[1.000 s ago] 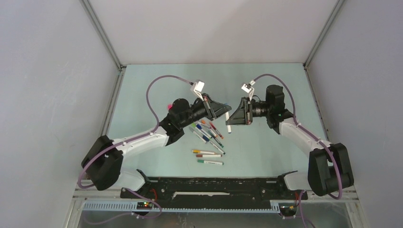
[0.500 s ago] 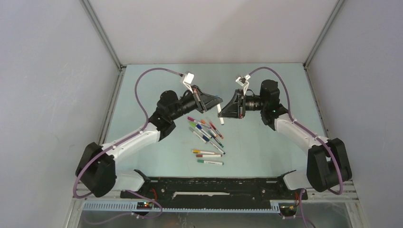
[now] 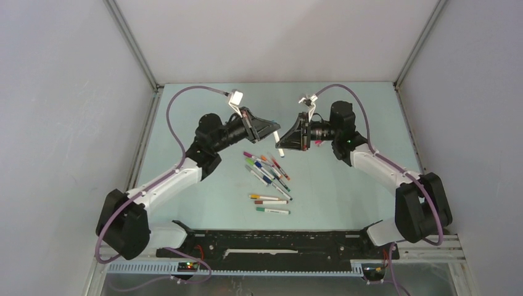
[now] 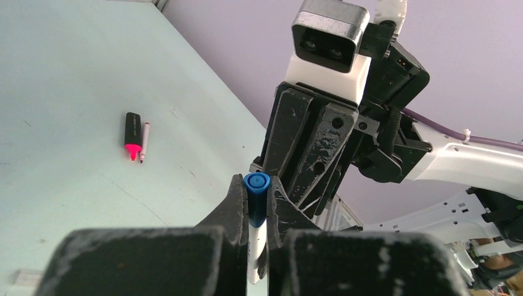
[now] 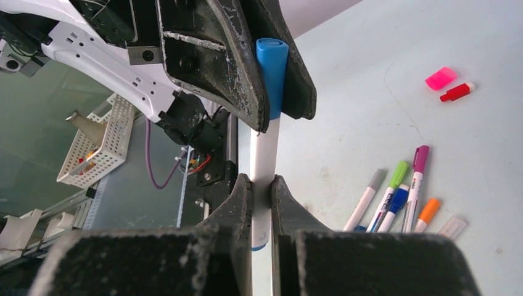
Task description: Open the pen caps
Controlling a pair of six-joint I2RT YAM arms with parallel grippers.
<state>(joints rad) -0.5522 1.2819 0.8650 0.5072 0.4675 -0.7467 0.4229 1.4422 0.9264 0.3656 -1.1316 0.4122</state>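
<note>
While both arms hang raised abv the pale-green table [image 3: 345, 185], the left arm [image 3: 172, 179] and right arm [image 3: 382, 166] meet nose to nose in mid-air over its far half, w/ one white-barrelled pen [image 5: 264, 148] held btwn them. The left gripper [image 4: 256, 192] is pinched narrow on that pen's blue cap [image 4: 256, 185]. The right gripper [image 5: 262, 185] is pinched narrow on the same pen lower down, on the white part. The cap sits on the pen's end, w/ no gap visible btwn the two.

On the table below, a fan of loose pens [image 3: 268, 168] w/ coloured ends lies near the middle. Three more pens [image 3: 270, 203] lie side by side nearer the arm bases. Off by itself lies a short black highlighter [image 4: 131, 131], pink tip bare, w/ a thin pen [image 4: 144, 140] just beside it. A pink highlighter cap [image 5: 441, 78] and a small red cap [image 5: 456, 92] lie loose, close together, apart from the fan.
</note>
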